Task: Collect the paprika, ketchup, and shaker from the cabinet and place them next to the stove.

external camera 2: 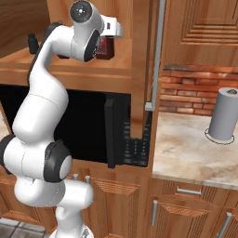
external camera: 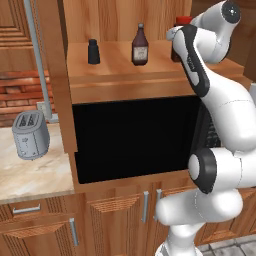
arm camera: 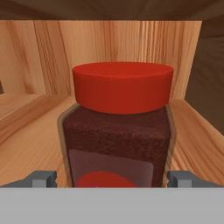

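A: Wooden cabinet (external camera: 125,82) of light-brown planks, shelf over a big black microwave; what stands on it, left to right?

B: Far left, the small all-black cylindrical shaker (external camera: 93,52). Near the middle, the dark red ketchup bottle (external camera: 140,46) with slim neck, grey cap and pale label. At the right end, mostly behind the white arm, the squarish dark red-brown paprika jar (arm camera: 117,127) with its bright red cap. All three are upright and well apart.

A: And the gripper (arm camera: 113,179)?

B: Spread wide, holding nothing. In the hand view the two dark fingertips (arm camera: 43,178) stand just outside the jar's two side walls, level with its lower body.

A: So what does the next move turn on?

B: The jar lies straight ahead of the hand, centred between the tips, its long axis vertical and across the closing line. I'd judge it needs only a slight push forward, then a squeeze; clearance looks slim, since this is the widest container.
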